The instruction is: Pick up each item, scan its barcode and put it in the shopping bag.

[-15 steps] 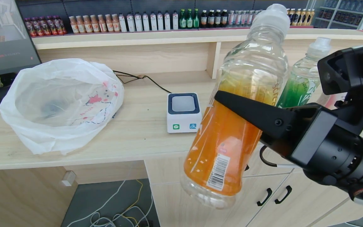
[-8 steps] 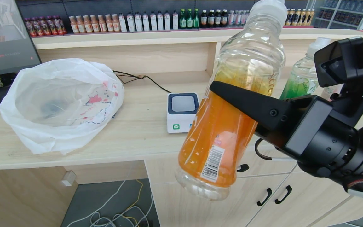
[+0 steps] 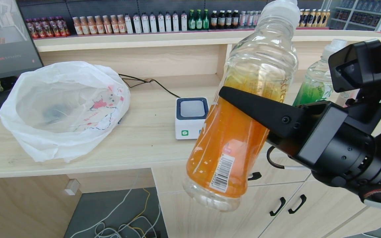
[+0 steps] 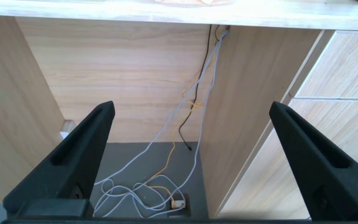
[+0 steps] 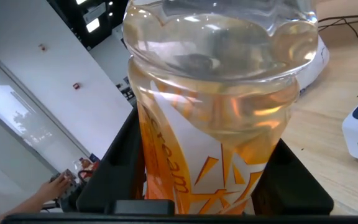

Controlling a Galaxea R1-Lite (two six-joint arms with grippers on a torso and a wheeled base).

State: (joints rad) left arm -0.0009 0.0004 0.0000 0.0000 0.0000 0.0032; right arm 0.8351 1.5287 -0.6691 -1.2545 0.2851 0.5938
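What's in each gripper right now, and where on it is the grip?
The right gripper clamps the orange drink bottle around its mid-body, cap end up. The left gripper is open, holding nothing.

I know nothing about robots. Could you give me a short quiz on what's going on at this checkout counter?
1. True or false: the right gripper holds the orange bottle directly above the shopping bag.
2. What sits on the counter between bag and held bottle? A) scanner B) basket C) kettle
3. Fill in: the standing bottle behind the held one contains ____ liquid.
Key: 1 false, it is beside the scanner; 2 A; 3 green.
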